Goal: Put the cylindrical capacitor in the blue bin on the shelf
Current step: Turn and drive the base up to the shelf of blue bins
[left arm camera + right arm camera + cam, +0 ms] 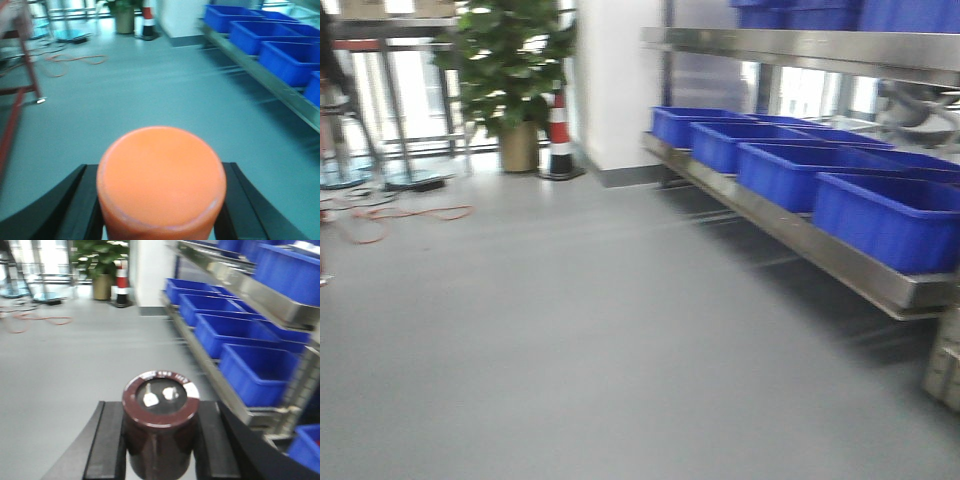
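Right jaws clamp maroon cylindrical capacitor [160,430] (glossy) | left jaws clamp orange cylinder [161,180]

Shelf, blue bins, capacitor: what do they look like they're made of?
Shelf: likely stainless steel, reflective, bright glare on its front edge. Blue bins: probably moulded plastic, uniform colour, soft sheen. Cylindrical capacitor: glossy maroon sleeve, probably plastic film; two pale, perhaps metal terminals on top.
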{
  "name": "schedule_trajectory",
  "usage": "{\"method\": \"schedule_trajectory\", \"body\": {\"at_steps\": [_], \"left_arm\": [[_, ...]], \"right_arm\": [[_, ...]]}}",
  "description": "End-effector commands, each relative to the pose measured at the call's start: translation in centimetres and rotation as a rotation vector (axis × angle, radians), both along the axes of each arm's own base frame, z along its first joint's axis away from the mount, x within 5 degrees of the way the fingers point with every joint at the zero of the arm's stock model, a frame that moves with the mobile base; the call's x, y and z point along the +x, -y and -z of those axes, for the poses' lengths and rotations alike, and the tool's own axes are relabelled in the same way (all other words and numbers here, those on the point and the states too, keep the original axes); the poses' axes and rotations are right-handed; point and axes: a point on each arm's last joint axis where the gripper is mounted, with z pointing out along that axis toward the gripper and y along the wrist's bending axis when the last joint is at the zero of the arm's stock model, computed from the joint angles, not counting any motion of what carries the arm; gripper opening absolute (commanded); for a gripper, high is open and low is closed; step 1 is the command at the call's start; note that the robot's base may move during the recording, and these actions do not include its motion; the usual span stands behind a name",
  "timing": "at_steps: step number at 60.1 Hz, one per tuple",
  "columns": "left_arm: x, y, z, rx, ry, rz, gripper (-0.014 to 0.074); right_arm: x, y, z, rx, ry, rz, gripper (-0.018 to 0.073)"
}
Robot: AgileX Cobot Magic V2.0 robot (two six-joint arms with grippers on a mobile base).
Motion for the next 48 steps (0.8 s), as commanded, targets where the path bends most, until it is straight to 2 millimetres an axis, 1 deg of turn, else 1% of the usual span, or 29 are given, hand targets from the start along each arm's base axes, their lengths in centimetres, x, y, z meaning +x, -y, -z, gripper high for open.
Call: {"method": "schedule_trajectory", "body": {"at_steps": [1, 48], "left_arm": [[-0.02, 0.09, -0.24, -0.011, 0.023, 0.007, -0.0111], [-0.02, 0.09, -0.24, -0.011, 0.023, 0.007, -0.0111]], "right_arm": [[-0.03, 0.00, -0.27, 0.004, 0.028, -0.001, -0.0025], [-0.03, 0.00, -0.27, 0.004, 0.028, -0.001, -0.0025]]}}
